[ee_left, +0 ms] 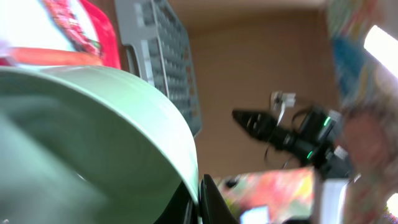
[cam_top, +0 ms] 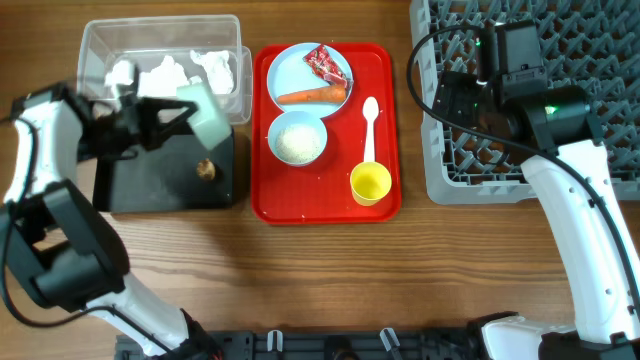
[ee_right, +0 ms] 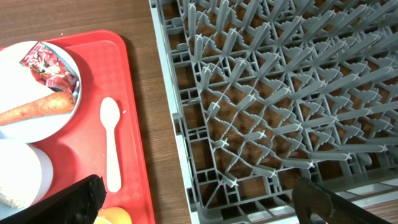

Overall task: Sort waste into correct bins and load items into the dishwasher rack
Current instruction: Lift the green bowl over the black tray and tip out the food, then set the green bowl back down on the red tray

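Above the black tray's (cam_top: 165,190) far edge, our left hand (cam_top: 188,112) clenches the green bowl (cam_top: 214,115); we should tip it steeply until nothing clings.

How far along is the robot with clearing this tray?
Done: napkins lie in the clear tub, and a brown food lump in the black tray. In hand: the jaws of the left arm hold the pale green bowl, tilted above those bins. Left: wrapper, carrot, rice, plate, blue bowl, spoon and yellow cup sit on the red tray; the rack shows no dishes.
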Controlling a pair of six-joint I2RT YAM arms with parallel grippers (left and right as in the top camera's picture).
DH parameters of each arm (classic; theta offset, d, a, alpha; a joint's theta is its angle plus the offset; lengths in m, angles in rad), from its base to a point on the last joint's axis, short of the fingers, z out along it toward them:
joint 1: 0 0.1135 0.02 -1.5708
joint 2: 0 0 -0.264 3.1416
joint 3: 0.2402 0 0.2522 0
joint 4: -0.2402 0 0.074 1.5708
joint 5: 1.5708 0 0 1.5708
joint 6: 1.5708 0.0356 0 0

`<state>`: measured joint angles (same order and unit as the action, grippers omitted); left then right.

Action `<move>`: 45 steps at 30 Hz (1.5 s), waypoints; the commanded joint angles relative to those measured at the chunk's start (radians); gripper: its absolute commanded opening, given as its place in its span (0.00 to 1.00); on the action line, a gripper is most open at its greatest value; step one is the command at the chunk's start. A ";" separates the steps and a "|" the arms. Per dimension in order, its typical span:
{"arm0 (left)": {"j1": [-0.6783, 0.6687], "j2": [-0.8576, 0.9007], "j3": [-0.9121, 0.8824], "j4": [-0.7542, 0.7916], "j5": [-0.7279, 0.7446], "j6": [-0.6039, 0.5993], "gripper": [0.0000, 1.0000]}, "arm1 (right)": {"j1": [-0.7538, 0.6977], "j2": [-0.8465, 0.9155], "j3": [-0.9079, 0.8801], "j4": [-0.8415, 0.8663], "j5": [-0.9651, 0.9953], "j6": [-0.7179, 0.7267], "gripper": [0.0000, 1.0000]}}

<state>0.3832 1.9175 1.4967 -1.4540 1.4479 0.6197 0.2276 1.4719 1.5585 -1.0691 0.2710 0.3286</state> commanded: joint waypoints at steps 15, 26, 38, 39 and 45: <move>-0.884 -0.111 0.117 0.209 -1.386 -0.734 0.04 | -0.003 0.011 0.003 -0.003 0.017 0.005 1.00; -0.994 -0.097 -0.077 0.318 -1.387 -0.861 0.04 | -0.003 0.011 0.003 -0.006 -0.010 0.005 1.00; -0.995 -0.097 -0.140 0.424 -1.386 -0.864 0.43 | -0.003 0.011 0.003 -0.008 -0.009 0.004 1.00; -0.995 -0.097 -0.140 0.426 -1.386 -0.864 0.45 | -0.003 0.011 0.003 -0.008 -0.009 0.004 1.00; -0.994 -0.098 -0.008 0.477 -1.403 -0.857 0.63 | -0.003 0.011 0.003 0.008 -0.009 0.003 1.00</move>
<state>-0.6071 1.8160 1.3808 -1.0046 0.0715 -0.2447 0.2276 1.4719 1.5585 -1.0676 0.2699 0.3286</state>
